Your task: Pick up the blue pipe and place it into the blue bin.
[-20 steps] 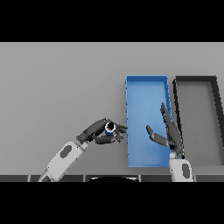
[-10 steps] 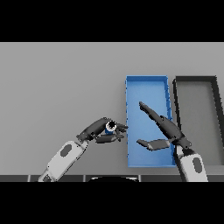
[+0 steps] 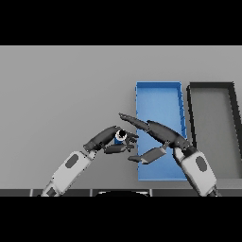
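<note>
A short blue pipe, seen end on with a pale ring at its mouth, sits in my left hand, whose fingers and thumb are curled round it just left of the blue bin. My right hand is open, fingers stretched toward the pipe from the right, thumb below, over the bin's near left part. Its fingertips reach almost to the pipe. The bin's near left edge is partly hidden by the right hand.
A black bin stands right beside the blue bin at the right. Grey tabletop stretches to the left and back. Both forearms come in from the lower edge.
My right hand has swung leftward across the blue bin toward the pipe, fingers now extended close to it. The left hand has kept its hold in about the same place.
</note>
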You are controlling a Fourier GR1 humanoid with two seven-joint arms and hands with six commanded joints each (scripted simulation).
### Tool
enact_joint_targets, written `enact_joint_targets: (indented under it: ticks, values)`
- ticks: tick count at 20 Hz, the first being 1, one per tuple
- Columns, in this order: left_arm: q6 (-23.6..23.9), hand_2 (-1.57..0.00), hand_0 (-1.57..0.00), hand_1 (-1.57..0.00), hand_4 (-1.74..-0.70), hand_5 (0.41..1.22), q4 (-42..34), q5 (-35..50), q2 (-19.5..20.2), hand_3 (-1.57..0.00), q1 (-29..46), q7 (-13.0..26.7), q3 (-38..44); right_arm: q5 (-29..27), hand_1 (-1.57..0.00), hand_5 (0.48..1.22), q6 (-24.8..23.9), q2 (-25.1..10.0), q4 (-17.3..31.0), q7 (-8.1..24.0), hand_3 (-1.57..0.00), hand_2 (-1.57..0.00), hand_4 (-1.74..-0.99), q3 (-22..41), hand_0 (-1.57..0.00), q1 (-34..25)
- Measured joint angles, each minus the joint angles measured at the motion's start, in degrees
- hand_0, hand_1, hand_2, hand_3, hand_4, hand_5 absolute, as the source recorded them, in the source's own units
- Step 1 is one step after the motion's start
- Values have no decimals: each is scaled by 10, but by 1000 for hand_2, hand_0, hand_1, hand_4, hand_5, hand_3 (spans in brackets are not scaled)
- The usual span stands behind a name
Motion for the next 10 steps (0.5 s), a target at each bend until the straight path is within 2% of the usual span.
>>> enact_joint_targets:
  ticks: [3,5,7,10]
  values:
    - [-12,-1571,-1571,-1571,-1732,1221,6,9,0,-1494,1,-21,4,-3,1,532,11,25,22,19,1,1,-1241,26,1,-34]
    - [-19,-1571,-1571,-1571,-1730,1221,17,12,-5,-1511,-6,-9,4,2,1,520,8,41,44,36,1,1,-1226,33,1,-59]
    - [-28,-1571,-1571,-1571,-1733,1221,13,18,-1,-1515,-4,-24,8,8,1,512,12,52,68,40,1,1,-1222,35,1,-78]
    - [-30,-1571,-1571,-1571,-1723,1221,15,21,-2,-1450,-7,-10,9,6,-13,512,17,72,101,53,1,-42,-1231,41,1,-105]
